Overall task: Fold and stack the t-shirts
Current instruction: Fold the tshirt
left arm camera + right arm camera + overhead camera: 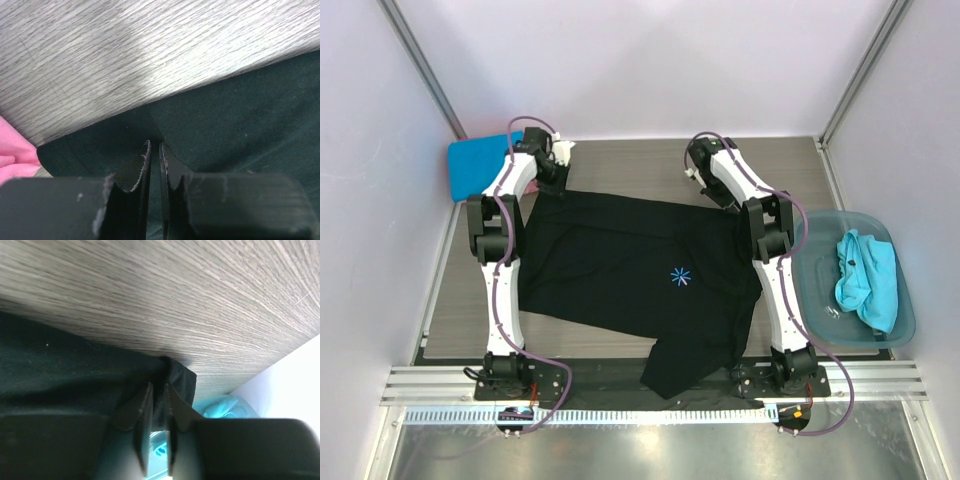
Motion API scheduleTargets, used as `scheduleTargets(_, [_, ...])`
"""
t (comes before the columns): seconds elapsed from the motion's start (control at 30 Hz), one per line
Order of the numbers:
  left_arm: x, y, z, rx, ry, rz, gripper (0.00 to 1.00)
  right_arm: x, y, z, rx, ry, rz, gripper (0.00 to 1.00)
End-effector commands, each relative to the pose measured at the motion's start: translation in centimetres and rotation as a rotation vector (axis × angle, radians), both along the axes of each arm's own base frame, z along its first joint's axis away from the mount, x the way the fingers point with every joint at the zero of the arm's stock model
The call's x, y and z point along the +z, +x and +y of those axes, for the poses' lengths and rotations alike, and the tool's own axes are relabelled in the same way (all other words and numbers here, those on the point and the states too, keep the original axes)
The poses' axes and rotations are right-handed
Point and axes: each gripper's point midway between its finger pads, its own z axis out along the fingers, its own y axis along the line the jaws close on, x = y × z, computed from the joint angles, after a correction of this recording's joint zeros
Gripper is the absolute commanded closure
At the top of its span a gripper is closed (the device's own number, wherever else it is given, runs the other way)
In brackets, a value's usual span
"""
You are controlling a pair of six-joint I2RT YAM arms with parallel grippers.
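Observation:
A large black t-shirt [620,260] with a light-blue starburst mark [680,277] lies spread on the wooden table, one part hanging over the near edge. My left gripper [556,180] is at its far left corner, shut on the black cloth [240,115], as the left wrist view [154,146] shows. My right gripper [718,195] is at its far right corner, shut on a fold of the cloth's edge [180,377] in the right wrist view [157,387]. A folded bright blue t-shirt [478,165] lies at the far left. A turquoise t-shirt [868,278] lies crumpled in the tub. Pink cloth [12,160] shows beside my left gripper.
A translucent teal plastic tub [820,300] stands at the right edge of the table, beside the right arm. Bare wood table [630,165] lies beyond the shirt. White walls close in the back and sides. A metal rail [650,385] runs along the near edge.

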Motion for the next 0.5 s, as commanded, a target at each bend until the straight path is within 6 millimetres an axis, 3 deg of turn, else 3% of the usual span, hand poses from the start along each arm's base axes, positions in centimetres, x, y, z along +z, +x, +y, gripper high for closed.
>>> scheduleTargets(0.0, [-0.8, 0.0, -0.5, -0.001, -0.025, 0.005, 0.88, 2.2, -2.7, -1.2, 0.004, -0.075, 0.094, 0.81])
scheduleTargets(0.13, [-0.9, -0.2, -0.6, 0.002, -0.028, 0.010, 0.88, 2.6, -2.4, -1.4, -0.003, -0.092, 0.068, 0.98])
scheduleTargets(0.47, [-2.1, -0.6, 0.0, 0.007, 0.006, 0.032, 0.90, 6.3, -1.8, -4.2, -0.114, -0.044, -0.048, 0.99])
